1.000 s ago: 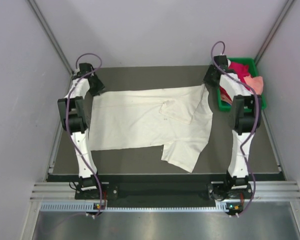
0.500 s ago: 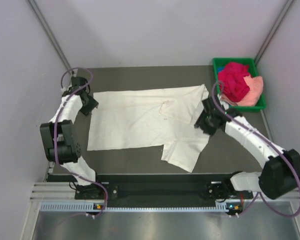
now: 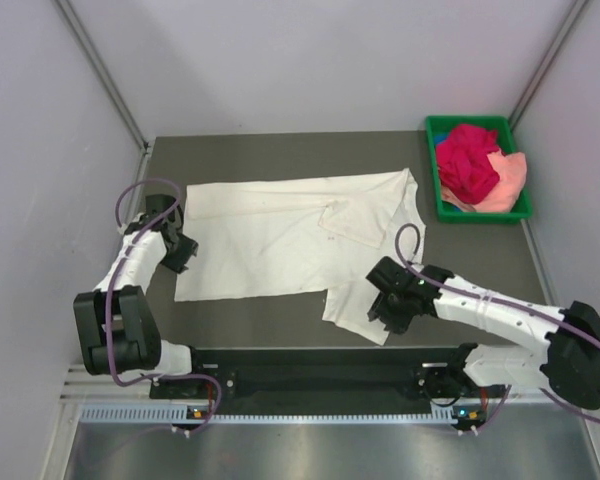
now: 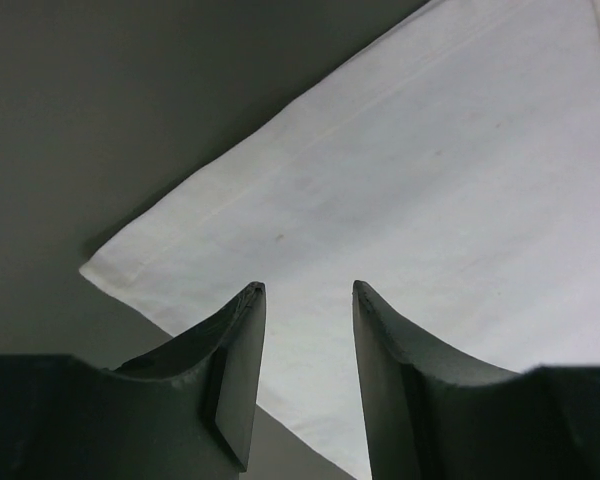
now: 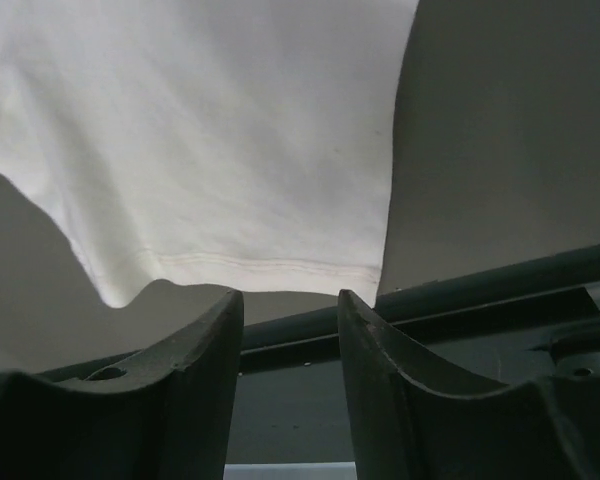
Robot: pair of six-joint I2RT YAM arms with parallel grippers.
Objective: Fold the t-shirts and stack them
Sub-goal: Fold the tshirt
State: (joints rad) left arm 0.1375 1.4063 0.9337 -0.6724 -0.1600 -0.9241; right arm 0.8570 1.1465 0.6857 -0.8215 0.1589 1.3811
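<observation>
Shirt [image 3: 280,240]: cream, long axis left-right on surface [image 3: 280,150]. I see left end effector [image 4: 305,288] at its near-left corner, right end effector [image 5: 290,294] at near sleeve [image 3: 352,305] hem; both parted, empty.

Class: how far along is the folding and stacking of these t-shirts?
Done: the cream-white t-shirt lies spread. In hand: left gripper, open, over its hem corner; right gripper, open, over its near sleeve. Left: folding it, then the magenta-red t-shirt and peach-pink t-shirt in the green tray.
</observation>
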